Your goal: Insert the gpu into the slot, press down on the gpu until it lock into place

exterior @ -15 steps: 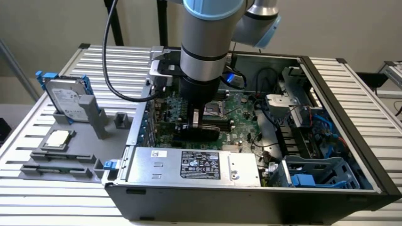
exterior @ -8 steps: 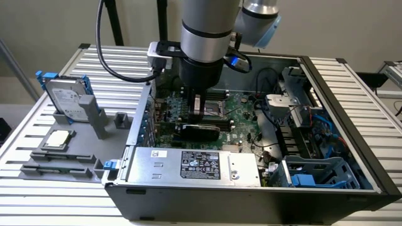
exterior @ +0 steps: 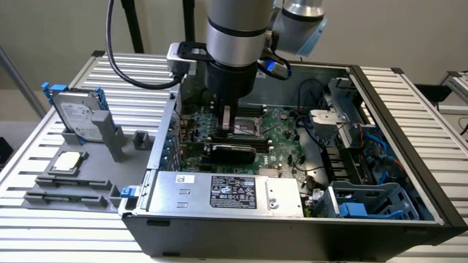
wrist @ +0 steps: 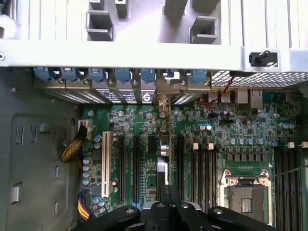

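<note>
My fingers (wrist: pixel 176 208) pinch narrow on gpu (exterior: pixel 230 150), upright mid-motherboard (exterior: pixel 284 121); power-supply box (exterior: pixel 227 192) just beside, CPU socket (wrist: pixel 245 192) opposite.

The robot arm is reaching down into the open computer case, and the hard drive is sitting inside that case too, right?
Not quite. The arm's gripper does reach down into the open computer case, but the hard drive is not inside it. It stands upright outside the case, in a grey holder on the exterior view's left. The exterior view shows this.
</note>
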`<state>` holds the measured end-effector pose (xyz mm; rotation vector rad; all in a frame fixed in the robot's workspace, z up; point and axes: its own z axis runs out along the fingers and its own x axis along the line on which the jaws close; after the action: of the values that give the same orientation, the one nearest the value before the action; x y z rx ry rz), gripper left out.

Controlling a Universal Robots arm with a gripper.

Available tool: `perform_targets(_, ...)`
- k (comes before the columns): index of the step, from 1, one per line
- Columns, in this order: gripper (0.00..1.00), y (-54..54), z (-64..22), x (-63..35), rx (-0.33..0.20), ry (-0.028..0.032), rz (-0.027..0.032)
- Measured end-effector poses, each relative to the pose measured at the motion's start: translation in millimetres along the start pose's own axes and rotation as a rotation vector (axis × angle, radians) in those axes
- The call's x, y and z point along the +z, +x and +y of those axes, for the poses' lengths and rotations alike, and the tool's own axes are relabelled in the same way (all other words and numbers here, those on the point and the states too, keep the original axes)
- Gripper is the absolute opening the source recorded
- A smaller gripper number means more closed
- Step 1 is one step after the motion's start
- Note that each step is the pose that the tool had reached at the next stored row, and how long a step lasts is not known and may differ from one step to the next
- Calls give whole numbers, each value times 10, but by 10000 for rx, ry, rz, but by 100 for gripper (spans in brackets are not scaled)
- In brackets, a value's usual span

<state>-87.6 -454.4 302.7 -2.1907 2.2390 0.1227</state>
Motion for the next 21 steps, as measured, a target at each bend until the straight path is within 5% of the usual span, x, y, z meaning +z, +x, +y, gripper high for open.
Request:
perform_targets(6,11,3,110,15,-118,-52,5)
perform_targets(10,11,5,188,27,-126,-258,11)
perform_targets(16,11,7,242,34,-186,-730,23)
perform_targets(21,11,3,277,40,-393,-847,55)
